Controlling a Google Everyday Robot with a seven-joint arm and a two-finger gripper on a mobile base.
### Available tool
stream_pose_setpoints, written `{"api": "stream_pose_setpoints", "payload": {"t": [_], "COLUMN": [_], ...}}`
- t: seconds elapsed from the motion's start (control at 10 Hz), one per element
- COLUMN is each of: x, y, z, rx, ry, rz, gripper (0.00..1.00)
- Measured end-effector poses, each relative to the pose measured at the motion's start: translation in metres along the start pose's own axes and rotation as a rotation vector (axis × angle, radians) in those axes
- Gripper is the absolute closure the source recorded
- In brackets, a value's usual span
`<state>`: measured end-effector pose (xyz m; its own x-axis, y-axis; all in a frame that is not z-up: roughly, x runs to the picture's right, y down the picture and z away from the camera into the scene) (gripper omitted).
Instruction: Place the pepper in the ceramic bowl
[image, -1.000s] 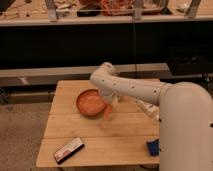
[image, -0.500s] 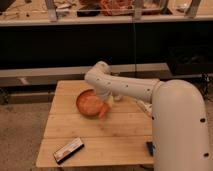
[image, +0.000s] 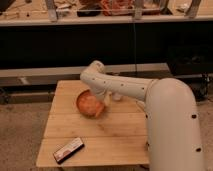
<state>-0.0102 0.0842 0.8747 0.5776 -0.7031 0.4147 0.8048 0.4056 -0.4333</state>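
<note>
One arm: white, large, sweeps in from 4 o'clock of the view, elbow near centre, wrist bent down over the bowl.
bench: pale wood slats, carries everything; largest surface.
ceramic bowl: reddish-brown rim, orange inside, sits upper-middle of the bench, upright.
gripper: at the bowl's 3 o'clock rim, low, partly overlapping the rim from this view.
fingers: nearly shut, cannot tell if holding, wrist body and bowl colour hide them.
pale-topped flat packet with a dark side: lies at 7 o'clock of the bowl, well apart, near the bench front edge.
pale cup-like thing: just behind the wrist at 3 o'clock of the bowl, mostly hidden.
pepper: not separable; orange on orange, likely at the gripper by the bowl's right rim, but cannot confirm it is held or already inside.
stage (judgement): at or near release over the bowl.
risk 1: gripper sits at the rim, not the centre, so release here could drop the pepper on the rim and let it roll onto the bench.
risk 2: wrist low and close, so it could nudge the bowl or cup on lifting away.
</note>
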Motion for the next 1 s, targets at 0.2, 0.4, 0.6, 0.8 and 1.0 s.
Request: {"api": "stream_pose_setpoints", "payload": {"t": [0.2, 0.4, 0.6, 0.8, 1.0], "x": [-0.001, -0.003, -0.004, -0.007, -0.007], "y": [-0.005, -0.012, -0.014, -0.02, -0.022], "z": [0.0, 0.0, 0.001, 0.001, 0.003], "rx": [0.002, 0.004, 0.004, 0.005, 0.005], "ry": [-0.003, -0.002, -0.002, -0.004, -0.006], "rz": [-0.006, -0.017, -0.024, -0.034, -0.039], "gripper": [1.0, 1.0, 1.0, 0.96, 0.76]}}
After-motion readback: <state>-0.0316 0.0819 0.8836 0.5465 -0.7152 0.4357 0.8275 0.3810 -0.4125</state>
